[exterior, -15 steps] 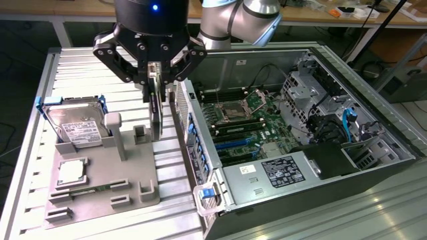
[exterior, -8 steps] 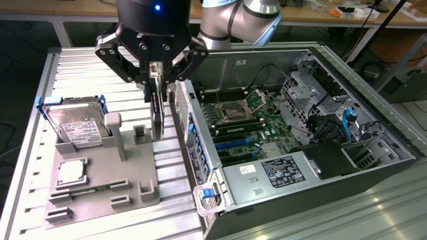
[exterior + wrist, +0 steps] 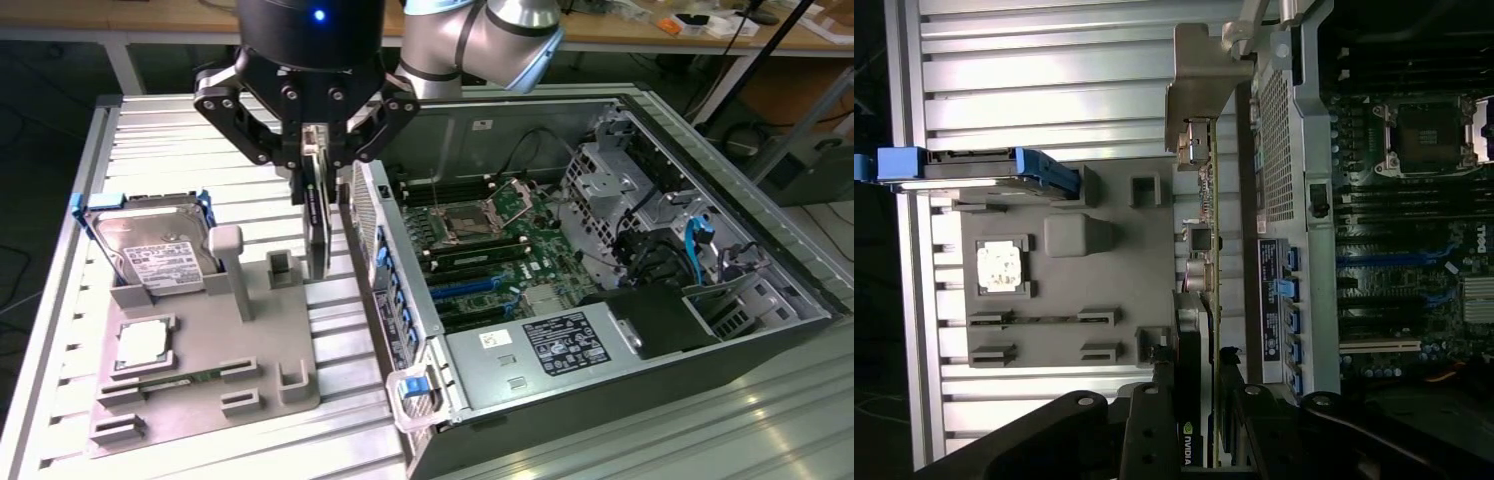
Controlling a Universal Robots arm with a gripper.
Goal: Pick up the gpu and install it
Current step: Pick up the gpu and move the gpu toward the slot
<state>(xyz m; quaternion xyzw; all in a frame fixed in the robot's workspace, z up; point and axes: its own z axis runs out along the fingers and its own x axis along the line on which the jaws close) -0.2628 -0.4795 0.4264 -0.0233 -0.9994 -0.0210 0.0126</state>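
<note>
The gpu [image 3: 318, 225] hangs edge-on, a thin dark card, with my gripper [image 3: 315, 150] shut on its upper edge. It hangs well above the level of the grey holder plate [image 3: 200, 330], close beside the open computer case's outer wall [image 3: 387, 290]. In the wrist view the gpu [image 3: 1206, 200] runs as a thin strip away from my gripper [image 3: 1199, 405]. Its silvery end bracket [image 3: 1204, 90] is at the far end. The motherboard [image 3: 501, 250] lies exposed inside the case, with its blue card slots [image 3: 467, 288] visible.
On the holder plate stand a silver hard drive [image 3: 160, 252] in a blue-handled cradle, a square processor chip [image 3: 143, 342] and a narrow green memory stick [image 3: 174, 381]. The case's drive cages and cables [image 3: 667, 240] crowd the exterior view's right. A ribbed metal table [image 3: 347, 340] lies underneath.
</note>
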